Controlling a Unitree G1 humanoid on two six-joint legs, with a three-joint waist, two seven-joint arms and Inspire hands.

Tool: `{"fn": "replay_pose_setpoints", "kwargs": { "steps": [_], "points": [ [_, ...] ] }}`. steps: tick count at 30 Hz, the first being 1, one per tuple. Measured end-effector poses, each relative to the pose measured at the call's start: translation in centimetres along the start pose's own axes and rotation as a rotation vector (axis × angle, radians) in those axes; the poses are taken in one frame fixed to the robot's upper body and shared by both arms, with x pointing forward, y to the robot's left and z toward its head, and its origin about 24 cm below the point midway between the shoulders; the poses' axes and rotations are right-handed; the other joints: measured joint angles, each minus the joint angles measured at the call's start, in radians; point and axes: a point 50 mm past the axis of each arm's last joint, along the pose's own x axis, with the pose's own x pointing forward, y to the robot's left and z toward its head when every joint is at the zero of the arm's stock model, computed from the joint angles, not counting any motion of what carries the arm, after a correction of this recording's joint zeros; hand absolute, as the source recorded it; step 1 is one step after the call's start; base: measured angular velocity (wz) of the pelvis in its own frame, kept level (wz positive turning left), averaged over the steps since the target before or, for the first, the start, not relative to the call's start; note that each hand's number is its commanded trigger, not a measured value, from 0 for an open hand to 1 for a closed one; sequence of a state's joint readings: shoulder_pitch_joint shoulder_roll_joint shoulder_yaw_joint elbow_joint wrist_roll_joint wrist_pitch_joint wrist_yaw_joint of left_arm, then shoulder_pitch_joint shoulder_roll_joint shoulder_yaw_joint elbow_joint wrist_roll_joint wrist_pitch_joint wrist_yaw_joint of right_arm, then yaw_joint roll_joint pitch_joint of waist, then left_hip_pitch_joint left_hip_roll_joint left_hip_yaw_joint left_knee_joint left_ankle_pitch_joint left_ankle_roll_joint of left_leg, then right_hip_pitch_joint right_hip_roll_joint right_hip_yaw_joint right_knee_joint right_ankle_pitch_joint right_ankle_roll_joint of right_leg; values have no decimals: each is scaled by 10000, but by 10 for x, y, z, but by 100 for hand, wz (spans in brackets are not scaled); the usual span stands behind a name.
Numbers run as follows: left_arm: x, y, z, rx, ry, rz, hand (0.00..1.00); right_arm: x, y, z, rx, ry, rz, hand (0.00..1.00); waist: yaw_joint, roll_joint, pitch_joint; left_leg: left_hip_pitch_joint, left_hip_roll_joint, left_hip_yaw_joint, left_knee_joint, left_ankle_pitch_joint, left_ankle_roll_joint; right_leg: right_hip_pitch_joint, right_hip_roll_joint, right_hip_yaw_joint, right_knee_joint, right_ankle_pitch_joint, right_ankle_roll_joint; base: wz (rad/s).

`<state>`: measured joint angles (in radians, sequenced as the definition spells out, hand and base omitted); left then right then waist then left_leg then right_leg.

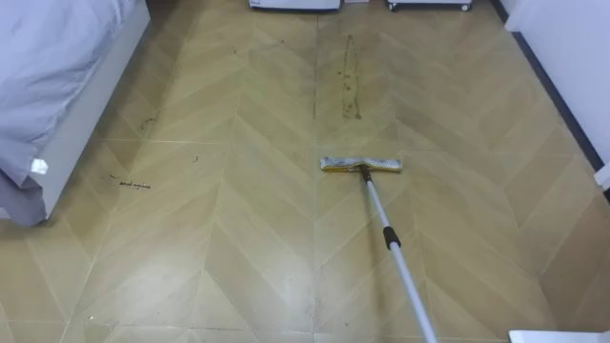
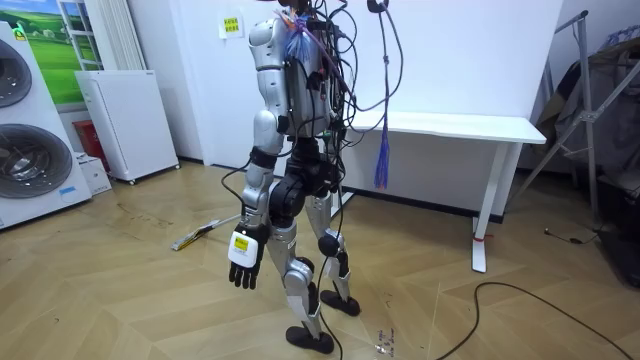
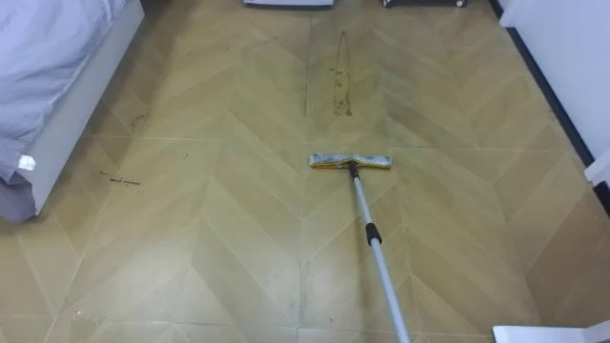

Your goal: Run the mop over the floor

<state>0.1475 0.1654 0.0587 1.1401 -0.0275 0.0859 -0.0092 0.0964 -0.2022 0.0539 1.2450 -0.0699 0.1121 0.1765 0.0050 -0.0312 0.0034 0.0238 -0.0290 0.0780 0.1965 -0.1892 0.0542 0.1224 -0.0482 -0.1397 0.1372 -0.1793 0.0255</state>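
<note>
ROBOT AT THE MOP: a humanoid robot is standing on a herringbone wood floor [image 1: 238,248], facing the appliances at the room view's left; its left hand [image 2: 244,262] is hanging beside its thigh, the dark fingers [image 2: 239,280] hanging released and pointing down, grasping nothing. One flat mop [image 1: 360,165] is lying head-down on the floor, ahead of those fingers and well apart from them, toward the room view's left; its head is a narrow rectangular pad, pale cloth with a yellowish edge; its one straight metal pole, carrying a dark collar partway along, is running back to the lower right edge of the eye views, where what is holding it cannot be told. One long, thin brownish streak [image 1: 348,76] is marking the boards just beyond the mop head; one smaller dark scribble [image 1: 133,183] is showing off to the left, near the one bed [image 1: 57,76], which is wearing a soft, creased pale-grey sheet over a white frame. In the room view, two round-doored washing machines [image 2: 25,130] are standing stacked, far to the left of the fingers; one boxy white fridge [image 2: 125,120] is standing beside them; one long white surface [image 2: 460,125] on slim white legs is standing to the right of the fingers, beyond the robot.
</note>
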Motion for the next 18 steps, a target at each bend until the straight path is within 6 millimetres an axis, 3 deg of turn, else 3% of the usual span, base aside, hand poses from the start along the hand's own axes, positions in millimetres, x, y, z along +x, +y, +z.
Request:
{"fn": "replay_pose_setpoints", "kwargs": {
  "steps": [3, 6, 9, 10, 11, 12, 16, 18],
  "points": [
    [0, 0, 0, 24, -8, 18, 0, 0, 0, 0, 60, -15, -5, 100, -8, 75, 38, -10, 2, -6, -1, 0, 0, 5, 1, -2, -1, 0, 0, 0],
    [0, 0, 1, 15, -13, 53, 0, 0, 0, 0, 27, -10, -21, 100, 11, -14, 67, -13, 8, -5, 1, -2, 0, -11, 0, 1, 1, 0, 0, 0],
    [0, 0, 0, -4, -7, 35, 0, 0, 0, -1, -29, 14, -27, 100, 5, 94, 29, -8, -3, -4, 14, -6, -1, -6, 0, -3, 2, 0, 0, 0],
    [0, 0, 0, -3, -8, 15, 0, 0, 0, -1, -21, 13, -26, 100, 0, -65, 31, -5, -9, -2, 10, -6, 0, 0, 0, -5, 5, 0, 0, 0],
    [0, 0, 1, 5, -8, -14, 0, 0, 0, -1, -19, 12, -24, 100, -6, 61, 9, 2, -9, -1, 14, -6, 0, 23, 0, -6, 10, 0, 0, 0],
    [0, 0, 0, 7, -2, -15, 0, 0, 0, -1, -20, 19, -23, 100, -11, 60, 50, 42, -6, -1, -6, -5, 0, 47, 0, -4, 6, 0, 0, 0],
    [0, 0, -1, 8, 23, -8, 0, 0, 0, -1, -81, 26, -15, 100, -12, -41, 65, 57, 10, 8, -63, -5, -1, 45, 1, -5, 8, -1, 1, 0],
    [0, 0, -1, 10, 21, -1, 0, 0, 0, -1, -80, 18, -13, 100, -9, 54, 10, 51, 7, 9, -67, -5, -1, 30, 0, -2, 4, -1, 1, 0]
  ]
}}
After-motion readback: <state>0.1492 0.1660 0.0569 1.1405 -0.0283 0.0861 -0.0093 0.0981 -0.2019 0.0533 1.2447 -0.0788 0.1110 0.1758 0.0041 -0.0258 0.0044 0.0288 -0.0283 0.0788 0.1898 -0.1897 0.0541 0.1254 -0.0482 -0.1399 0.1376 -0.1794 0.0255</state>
